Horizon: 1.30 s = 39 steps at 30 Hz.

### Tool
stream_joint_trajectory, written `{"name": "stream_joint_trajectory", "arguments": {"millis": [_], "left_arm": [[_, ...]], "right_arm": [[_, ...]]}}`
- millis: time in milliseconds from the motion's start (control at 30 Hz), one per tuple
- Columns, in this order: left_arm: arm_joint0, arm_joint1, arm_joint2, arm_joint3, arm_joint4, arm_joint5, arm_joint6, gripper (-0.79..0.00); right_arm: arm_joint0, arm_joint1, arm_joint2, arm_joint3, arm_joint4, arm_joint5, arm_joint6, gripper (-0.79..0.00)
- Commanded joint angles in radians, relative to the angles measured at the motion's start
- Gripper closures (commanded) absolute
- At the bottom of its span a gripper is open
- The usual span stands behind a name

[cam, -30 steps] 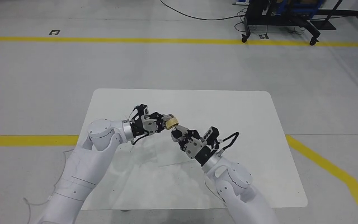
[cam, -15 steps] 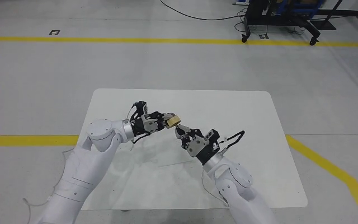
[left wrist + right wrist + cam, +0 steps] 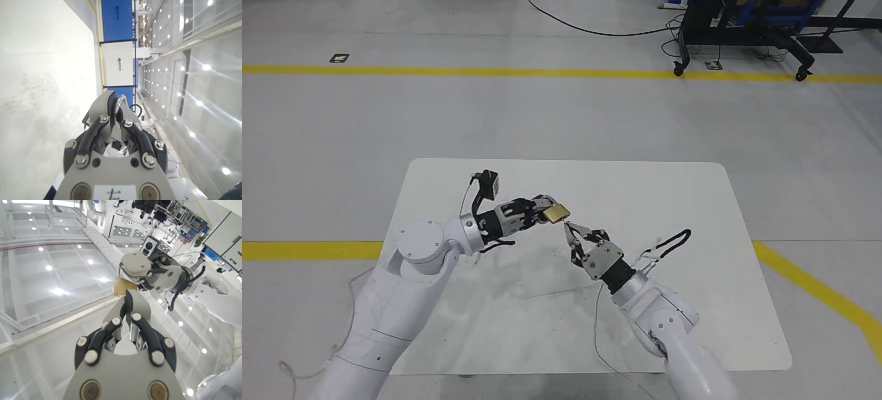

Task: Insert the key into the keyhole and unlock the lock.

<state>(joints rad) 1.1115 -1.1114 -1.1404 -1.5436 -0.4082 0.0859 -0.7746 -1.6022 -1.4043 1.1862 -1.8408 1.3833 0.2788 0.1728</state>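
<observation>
A brass padlock (image 3: 555, 212) hangs over the middle of the white table, with my left gripper (image 3: 541, 210) shut on it. In the left wrist view its steel shackle (image 3: 121, 101) sits between the fingers (image 3: 103, 106). My right gripper (image 3: 571, 231) is just below and right of the lock, fingers shut, and a thin key tip (image 3: 566, 226) points at the lock. In the right wrist view the shut fingertips (image 3: 127, 297) touch the lower corner of the padlock (image 3: 122, 287), which is held by the left gripper (image 3: 135, 273). The rest of the key is hidden between the pads.
The white table (image 3: 692, 200) has bare room on all sides of the two grippers. Yellow floor lines (image 3: 542, 71) run behind it and beside it. A black wheeled cart (image 3: 742, 30) stands far back on the right.
The left arm has turned its wrist and carried the padlock slightly right and up. The right gripper has rotated and shifted a little right, staying close under the lock.
</observation>
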Motion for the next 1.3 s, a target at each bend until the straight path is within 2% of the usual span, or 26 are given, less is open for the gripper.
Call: {"name": "stream_joint_trajectory", "arguments": {"millis": [0,200,233,267,333,367,400,633,767,833,967,1267], "left_arm": [[0.007,0.000,-0.003,-0.009,0.005,-0.008,0.006,0.000],[0.015,0.000,-0.013,-0.017,0.004,-0.018,0.017,0.000],[0.017,0.000,-0.016,-0.017,-0.001,-0.021,0.020,0.000],[0.019,0.000,-0.021,-0.018,-0.011,-0.028,0.027,0.000],[0.025,-0.002,-0.031,-0.018,-0.040,-0.040,0.040,0.000],[0.028,-0.002,-0.037,-0.017,-0.055,-0.042,0.044,0.000],[0.030,-0.003,-0.043,-0.015,-0.069,-0.042,0.050,0.000],[0.033,-0.003,-0.062,-0.012,-0.071,-0.060,0.059,0.000],[0.034,0.002,-0.046,-0.029,0.050,-0.080,0.050,0.000],[0.031,0.003,-0.027,-0.039,0.128,-0.072,0.049,0.000],[0.018,0.007,0.021,-0.060,0.281,-0.053,0.006,0.000],[-0.036,0.012,0.125,-0.028,0.593,0.025,-0.106,0.000]], "right_arm": [[-0.001,0.002,0.004,-0.003,-0.005,0.002,-0.004,0.000],[-0.007,0.007,0.003,-0.026,-0.057,0.006,-0.006,0.000],[-0.008,0.008,0.002,-0.027,-0.062,0.007,-0.004,-0.052],[-0.008,0.008,0.000,-0.029,-0.066,0.008,-0.002,-0.231],[-0.005,0.010,-0.003,-0.038,-0.094,0.013,-0.001,-0.372],[-0.005,0.012,-0.006,-0.044,-0.111,0.016,0.002,-0.711],[-0.006,0.013,-0.007,-0.050,-0.127,0.017,0.004,-0.785],[-0.022,0.022,0.016,-0.096,-0.194,0.000,0.026,-0.785],[-0.045,0.034,0.100,-0.179,-0.338,-0.096,0.002,-0.785],[-0.065,0.042,0.145,-0.234,-0.458,-0.141,-0.026,-0.785],[-0.110,0.055,0.194,-0.322,-0.666,-0.166,-0.052,-0.785],[-0.110,0.055,0.194,-0.322,-0.666,-0.166,-0.052,-0.785]]}}
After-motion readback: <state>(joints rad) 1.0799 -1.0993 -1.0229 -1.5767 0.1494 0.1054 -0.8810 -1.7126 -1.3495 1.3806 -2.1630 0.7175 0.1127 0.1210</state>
